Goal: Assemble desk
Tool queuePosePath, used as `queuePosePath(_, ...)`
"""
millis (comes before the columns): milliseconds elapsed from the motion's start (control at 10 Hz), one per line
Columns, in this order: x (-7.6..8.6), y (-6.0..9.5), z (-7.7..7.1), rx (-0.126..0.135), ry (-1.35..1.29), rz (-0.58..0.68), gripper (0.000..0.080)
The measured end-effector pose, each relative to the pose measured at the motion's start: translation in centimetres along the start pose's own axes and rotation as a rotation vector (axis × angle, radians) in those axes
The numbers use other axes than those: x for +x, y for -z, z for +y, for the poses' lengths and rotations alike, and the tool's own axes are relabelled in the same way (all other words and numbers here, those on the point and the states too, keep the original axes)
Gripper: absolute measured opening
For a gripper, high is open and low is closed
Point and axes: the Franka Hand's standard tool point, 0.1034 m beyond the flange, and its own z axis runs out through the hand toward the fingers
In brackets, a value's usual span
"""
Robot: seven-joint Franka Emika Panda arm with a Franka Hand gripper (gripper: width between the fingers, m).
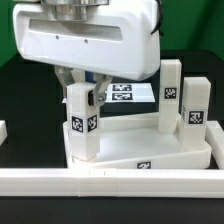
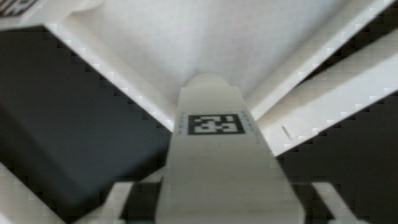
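The desk's white tabletop (image 1: 150,152) lies on the black table, rim up. My gripper (image 1: 83,92) reaches down from above and is shut on a white block leg (image 1: 82,128) that stands upright at the tabletop's corner on the exterior view's left. In the wrist view the leg (image 2: 222,160) with its square tag runs between my gripper (image 2: 222,202), one fingertip (image 2: 121,200) on each side, and the tabletop (image 2: 196,45) lies beyond it. Two more legs (image 1: 172,95) (image 1: 196,112) stand upright at the exterior view's right side of the tabletop. Whether the held leg sits in a socket is hidden.
A long white rail (image 1: 100,182) runs across the front of the table. The marker board (image 1: 127,93) lies flat behind the tabletop. A white piece (image 1: 3,130) shows at the exterior view's left edge.
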Motion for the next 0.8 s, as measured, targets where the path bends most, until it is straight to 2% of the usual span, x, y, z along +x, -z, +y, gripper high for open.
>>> queuePosePath(300, 0.02, -0.02, -0.06, 0.002, -0.19, 0.0, 0.0289)
queuePosePath(500, 0.02, -0.03, -0.06, 0.002, -0.186, 0.0, 0.029)
queuePosePath(600, 0.03, -0.03, -0.03, -0.002, -0.122, 0.002, 0.0473)
queuePosePath(700, -0.01, 0.03, -0.16, -0.001, -0.114, 0.0, 0.0593)
queuePosePath(800, 0.0, 0.04, -0.18, -0.001, -0.035, 0.0, 0.0632)
